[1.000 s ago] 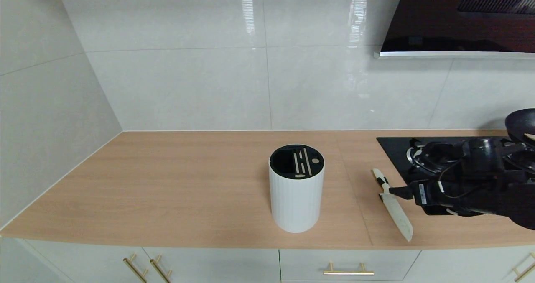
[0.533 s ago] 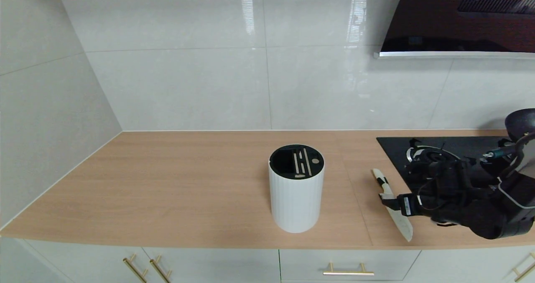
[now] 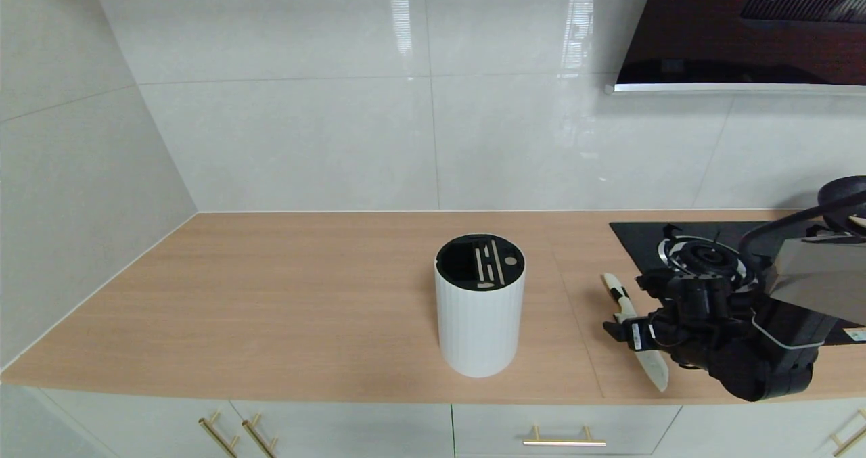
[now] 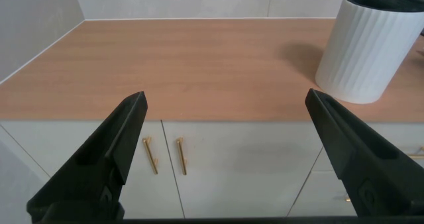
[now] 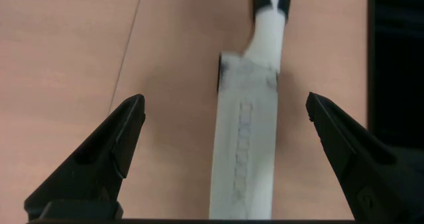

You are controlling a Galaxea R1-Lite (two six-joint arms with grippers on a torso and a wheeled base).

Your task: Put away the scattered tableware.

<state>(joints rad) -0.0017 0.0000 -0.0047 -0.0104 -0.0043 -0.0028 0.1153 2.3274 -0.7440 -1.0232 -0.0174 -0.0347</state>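
Note:
A cream knife [image 3: 639, 339] with a black-and-cream handle lies flat on the wooden counter [image 3: 304, 295], just left of the black hob [image 3: 703, 255]. My right gripper [image 3: 629, 329] hangs directly over its blade near the handle, fingers open and slanting down. The right wrist view looks down on the knife [image 5: 248, 144], which lies between my spread fingers [image 5: 99, 164]. A white ribbed knife holder [image 3: 480, 306] with a black slotted top stands upright mid-counter. My left gripper [image 4: 225, 164] is open off the counter's front edge, with the holder [image 4: 368, 45] beyond it.
A gas burner ring [image 3: 703, 255] sits on the hob behind my right arm, and a dark pan [image 3: 842, 201] at the far right. A range hood [image 3: 744, 32] hangs above. Drawers with gold handles [image 3: 561, 440] run below the counter edge.
My right arm has swung forward and tilted down, bringing the gripper from beside the knife to directly over its blade. The knife and holder have not moved.

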